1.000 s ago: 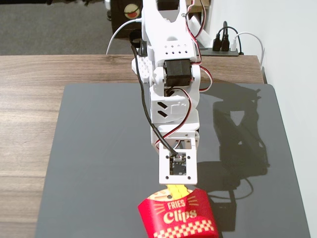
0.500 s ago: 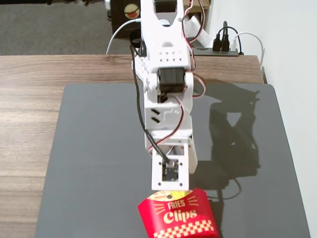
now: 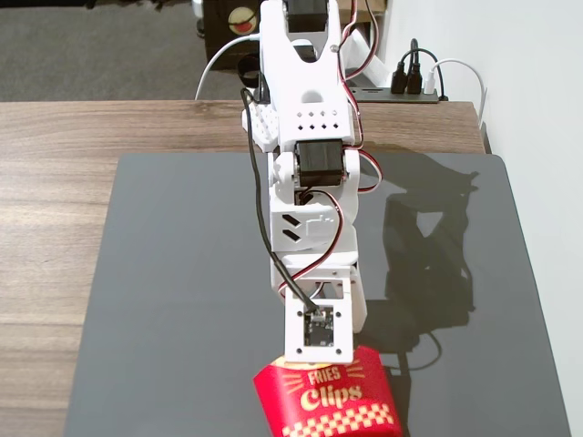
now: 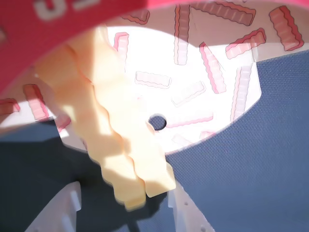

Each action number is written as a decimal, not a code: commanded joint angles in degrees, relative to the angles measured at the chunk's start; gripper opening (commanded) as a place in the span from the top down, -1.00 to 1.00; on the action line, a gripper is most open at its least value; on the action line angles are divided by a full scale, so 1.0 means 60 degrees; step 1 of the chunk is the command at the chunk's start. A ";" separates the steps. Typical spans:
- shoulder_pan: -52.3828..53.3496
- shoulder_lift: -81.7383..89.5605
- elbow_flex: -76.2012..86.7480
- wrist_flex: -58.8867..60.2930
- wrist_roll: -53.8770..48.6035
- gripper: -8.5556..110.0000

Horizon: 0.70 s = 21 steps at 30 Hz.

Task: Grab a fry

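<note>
Claw (image 4: 123, 212) seemingly grips fry (image 4: 113, 130), axis diagonal

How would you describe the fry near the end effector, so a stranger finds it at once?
Start at the red carton on the dark mat. In the wrist view, pale yellow crinkled sticks lean out of its mouth. The fry is a solid stick, unlike the flat pink fries printed inside.

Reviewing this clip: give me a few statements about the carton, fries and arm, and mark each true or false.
1. The red carton lies on the dark mat. True.
2. The arm reaches away from the carton. False: its gripper end is right at the carton's mouth.
3. In the wrist view, pale yellow crinkled fries stick out of the carton. True.
4. The carton's inside is plain white. False: it carries a printed fry pattern.
</note>
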 commanded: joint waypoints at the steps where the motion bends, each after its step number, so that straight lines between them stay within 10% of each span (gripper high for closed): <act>1: -0.0132 -0.0073 -0.0483 -0.0278 0.0029 0.47; 21: -0.0322 -0.0234 -0.0894 -0.0117 0.0205 0.74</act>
